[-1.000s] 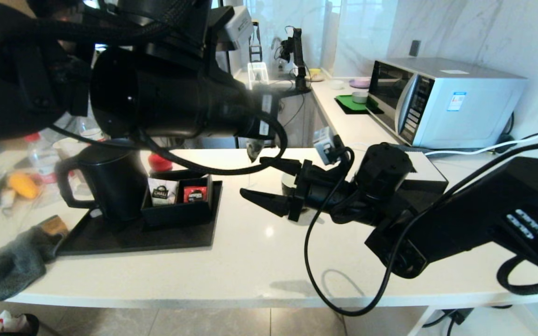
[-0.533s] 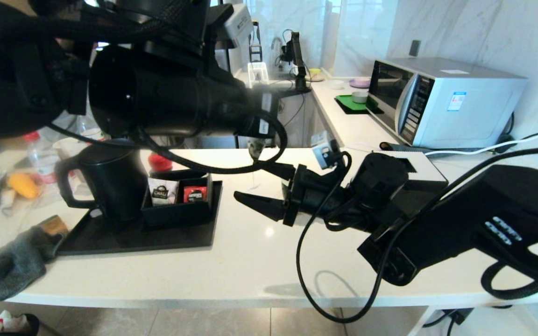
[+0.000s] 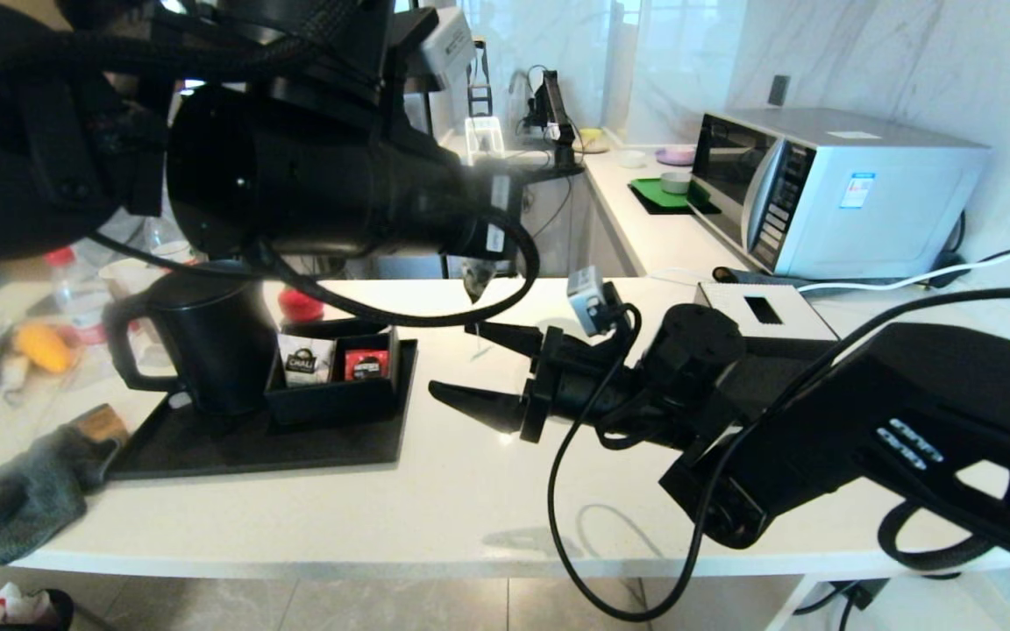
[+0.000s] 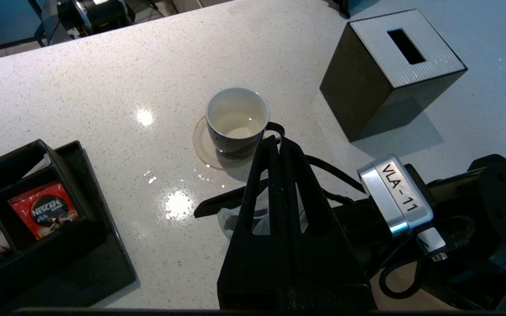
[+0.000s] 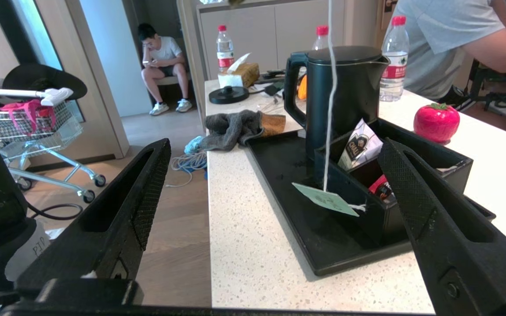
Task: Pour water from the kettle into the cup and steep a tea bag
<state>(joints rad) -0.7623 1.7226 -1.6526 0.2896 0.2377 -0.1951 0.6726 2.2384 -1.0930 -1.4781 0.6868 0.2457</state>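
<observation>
Above the cup (image 4: 237, 120), your left gripper (image 4: 279, 145) is pinching the tea bag (image 3: 476, 280), fingers pressed together. It is light, soft and trailing its thin string (image 5: 328, 101) below, so I judge you should be lowering it slowly. Beside the cup, your right gripper (image 3: 487, 368) is spread wide and holding nothing, pointing toward the kettle (image 3: 207, 342).

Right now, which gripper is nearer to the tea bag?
Left. The left gripper is shut on the tea bag, holding it above the counter near the cup. The right gripper, open, sits below it beside the dangling string without touching.
</observation>
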